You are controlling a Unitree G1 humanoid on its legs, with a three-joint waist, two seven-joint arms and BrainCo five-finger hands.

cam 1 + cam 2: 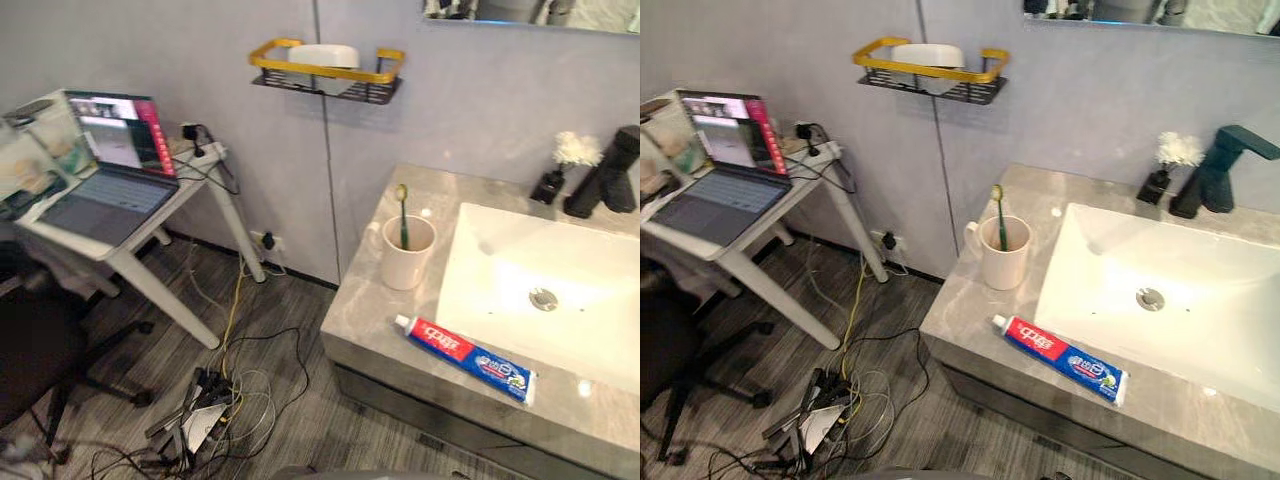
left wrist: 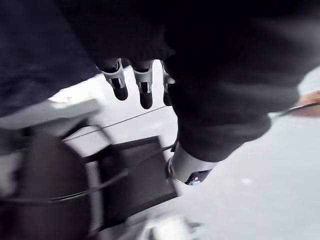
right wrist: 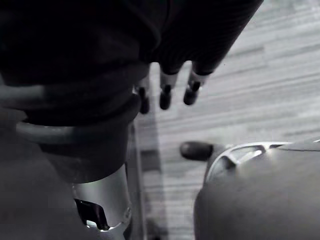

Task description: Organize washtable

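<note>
The toothpaste tube (image 1: 465, 357) lies loose on the countertop (image 1: 365, 322) front edge, awaiting storage. The toothbrush (image 1: 402, 215) stands stowed in its mug (image 1: 407, 262). The left hand (image 2: 131, 82) and right hand (image 3: 166, 90) hang empty, fingers relaxed and slightly spread.

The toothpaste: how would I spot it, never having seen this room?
Find the grey stone washtable with its white sink. On the front edge lies the toothpaste, flat. It is the only red-and-blue thing there; the cream cup behind stands upright.
</note>
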